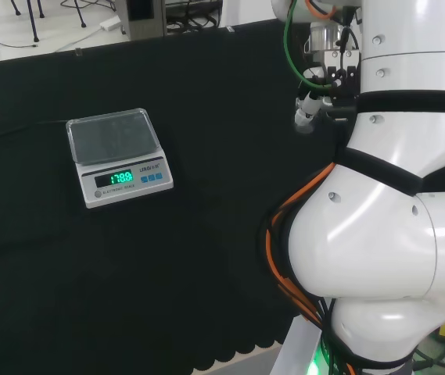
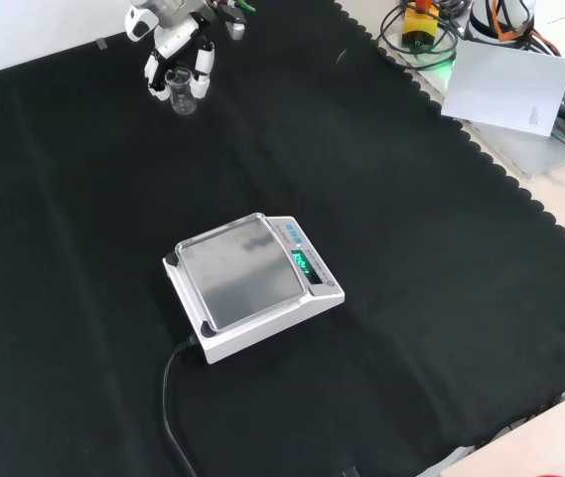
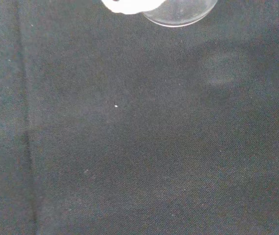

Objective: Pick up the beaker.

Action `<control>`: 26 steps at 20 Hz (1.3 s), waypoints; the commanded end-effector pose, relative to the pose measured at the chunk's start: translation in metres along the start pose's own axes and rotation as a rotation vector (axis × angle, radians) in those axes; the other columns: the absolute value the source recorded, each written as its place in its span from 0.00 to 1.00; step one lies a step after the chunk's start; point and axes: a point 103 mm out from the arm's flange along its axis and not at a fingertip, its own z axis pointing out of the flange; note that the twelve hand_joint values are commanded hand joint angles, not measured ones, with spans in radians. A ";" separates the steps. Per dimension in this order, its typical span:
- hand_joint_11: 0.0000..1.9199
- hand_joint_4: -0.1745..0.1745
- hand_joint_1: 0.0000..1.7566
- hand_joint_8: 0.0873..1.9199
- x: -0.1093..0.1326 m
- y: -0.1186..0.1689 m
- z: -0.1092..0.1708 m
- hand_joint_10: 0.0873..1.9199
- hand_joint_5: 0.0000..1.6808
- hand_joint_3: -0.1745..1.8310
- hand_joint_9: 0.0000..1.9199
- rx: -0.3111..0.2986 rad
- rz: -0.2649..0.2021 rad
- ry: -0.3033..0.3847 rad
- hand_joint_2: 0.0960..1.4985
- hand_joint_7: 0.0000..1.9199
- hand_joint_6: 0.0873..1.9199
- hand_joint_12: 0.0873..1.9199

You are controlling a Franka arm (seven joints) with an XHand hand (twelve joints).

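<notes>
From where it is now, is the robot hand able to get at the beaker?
Probably yes. In the front view the robot hand already has fingers on either side of the beaker, with bare cloth around it; the scale stands well away.

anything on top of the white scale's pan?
Nothing visible on the white scale's grey pan; its surface looks bare. The small clear glass beaker is held above the black cloth, with the black and white hand around it. Beaker's contents cannot be seen.

Bare black cloth (image 2: 411,199) all round; scale (image 2: 252,283) apparently well apart from beaker (image 2: 181,91).
</notes>
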 end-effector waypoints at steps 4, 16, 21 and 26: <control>0.57 0.00 0.64 0.46 0.009 -0.035 -0.029 0.37 0.52 0.07 0.53 -0.027 -0.022 -0.026 0.78 0.36 0.59 0.50; 0.59 0.01 0.64 0.46 0.023 -0.099 -0.090 0.38 0.53 0.07 0.55 -0.087 -0.045 -0.064 0.77 0.40 0.58 0.49; 0.59 0.03 0.64 0.46 0.031 -0.119 -0.105 0.38 0.53 0.07 0.55 -0.093 -0.057 -0.066 0.76 0.42 0.57 0.49; 0.60 0.05 0.64 0.46 0.032 -0.134 -0.121 0.38 0.54 0.07 0.56 -0.096 -0.070 -0.051 0.76 0.43 0.57 0.49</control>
